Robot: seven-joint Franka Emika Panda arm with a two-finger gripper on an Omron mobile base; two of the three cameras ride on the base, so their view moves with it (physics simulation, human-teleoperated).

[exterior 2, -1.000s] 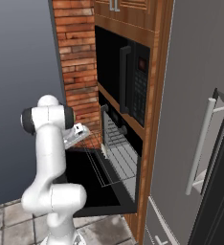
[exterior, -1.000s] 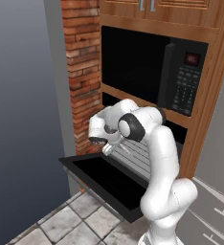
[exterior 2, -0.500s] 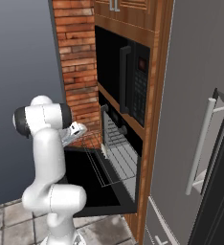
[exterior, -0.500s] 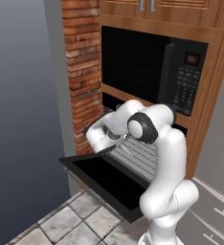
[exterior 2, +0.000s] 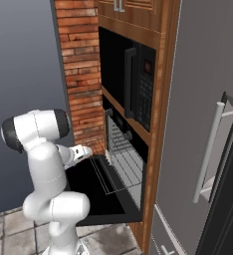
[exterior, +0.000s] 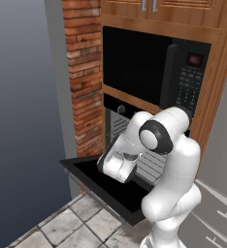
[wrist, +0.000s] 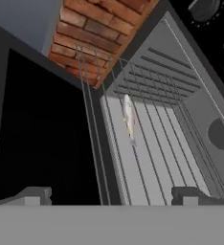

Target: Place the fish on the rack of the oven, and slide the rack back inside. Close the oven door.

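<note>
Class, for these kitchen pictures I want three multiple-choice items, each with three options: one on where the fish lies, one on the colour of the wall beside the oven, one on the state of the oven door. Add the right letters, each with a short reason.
1. Where does the fish lie?
A. on the rack
B. on the floor tiles
C. in the pincer

2. What colour is the wall beside the oven?
A. white plaster
B. red-brown brick
C. green tile

3. How does the oven door stand?
A. shut
B. taken off
C. dropped open

Answers:
1 A: in the hand view the fish rests on the wires of the rack, well ahead of the open pincer.
2 B: the brick wall left of the oven is red-brown.
3 C: the oven door lies flat out over the floor, its dark inner face up.
</note>
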